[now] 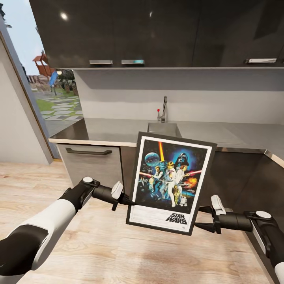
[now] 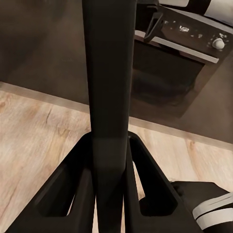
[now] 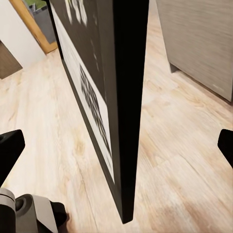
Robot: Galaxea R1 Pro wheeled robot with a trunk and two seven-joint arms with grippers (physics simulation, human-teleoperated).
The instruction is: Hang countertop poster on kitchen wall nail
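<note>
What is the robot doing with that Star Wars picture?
The robot is holding the Star Wars poster up in the air, a little tilted, in front of the kitchen countertop with its sink and tap. Its left gripper is pinching the poster's left edge; the left wrist view shows the fingers closed on the black frame. The right gripper is open beside the other edge, not squeezing. The poster is off the countertop, above the wooden floor, and not hung yet.
</note>
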